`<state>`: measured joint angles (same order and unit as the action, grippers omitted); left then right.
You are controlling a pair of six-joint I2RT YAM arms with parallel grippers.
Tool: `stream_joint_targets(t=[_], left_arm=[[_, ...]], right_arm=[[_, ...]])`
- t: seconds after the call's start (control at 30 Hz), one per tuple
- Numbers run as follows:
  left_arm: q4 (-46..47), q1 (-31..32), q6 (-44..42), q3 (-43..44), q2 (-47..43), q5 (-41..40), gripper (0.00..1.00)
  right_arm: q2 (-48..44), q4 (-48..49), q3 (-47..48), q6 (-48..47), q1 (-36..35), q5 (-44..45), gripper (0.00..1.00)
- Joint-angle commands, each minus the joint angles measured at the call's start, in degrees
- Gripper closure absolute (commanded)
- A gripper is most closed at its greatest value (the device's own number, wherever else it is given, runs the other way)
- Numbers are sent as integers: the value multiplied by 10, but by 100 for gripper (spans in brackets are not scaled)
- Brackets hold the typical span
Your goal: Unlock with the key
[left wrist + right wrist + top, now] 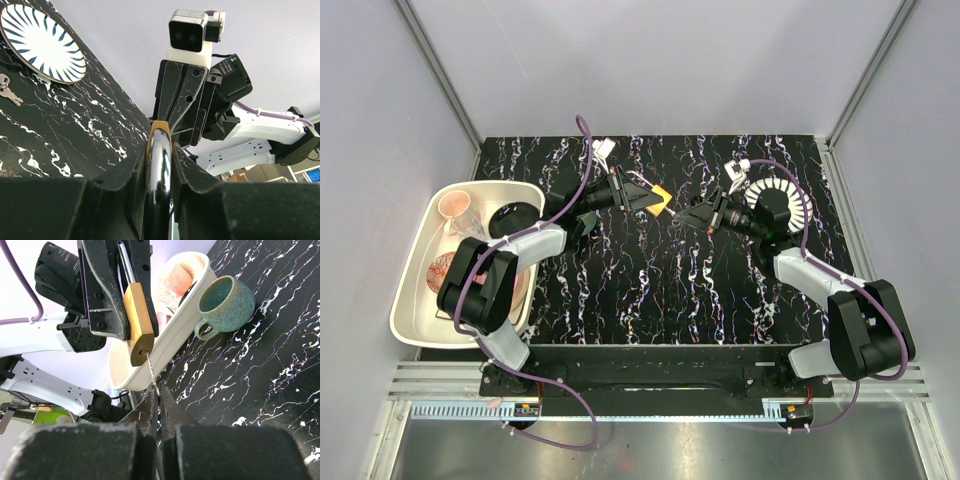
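Between the tightly pinched fingers [172, 412] of the right gripper [155, 405], low in the right wrist view, sits the key [152, 371]. It looks thin, stiff and light, probably slippery, so it's best pinched flat on its head. Its tip meets the keyhole [144, 352] of the brass padlock [137, 322] just above, mid-frame. That lock looks heavy and hard. The left gripper [159, 200], partly closed, clamps its brass body up in the air.

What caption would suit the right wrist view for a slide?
Right gripper holds the key at the keyhole of the brass padlock gripped by the left gripper.
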<state>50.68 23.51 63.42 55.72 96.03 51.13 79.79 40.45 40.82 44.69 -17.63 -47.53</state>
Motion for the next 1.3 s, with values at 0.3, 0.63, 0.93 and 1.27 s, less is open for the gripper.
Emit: stream_joint_targets(t=[0.3, 0.63, 0.93, 1.27], left_arm=[[61, -3, -17, 18, -37, 12, 100], [74, -4, -15, 18, -37, 16, 100], [83, -4, -10, 20, -36, 18, 100], [108, -1, 4, 21, -34, 22, 100]], right_arm=[[-10, 27, 4, 8, -4, -5, 100], [-11, 46, -1, 22, -3, -17, 100], [-9, 51, 4, 37, -7, -27, 100], [-3, 44, 9, 33, -17, -35, 100]])
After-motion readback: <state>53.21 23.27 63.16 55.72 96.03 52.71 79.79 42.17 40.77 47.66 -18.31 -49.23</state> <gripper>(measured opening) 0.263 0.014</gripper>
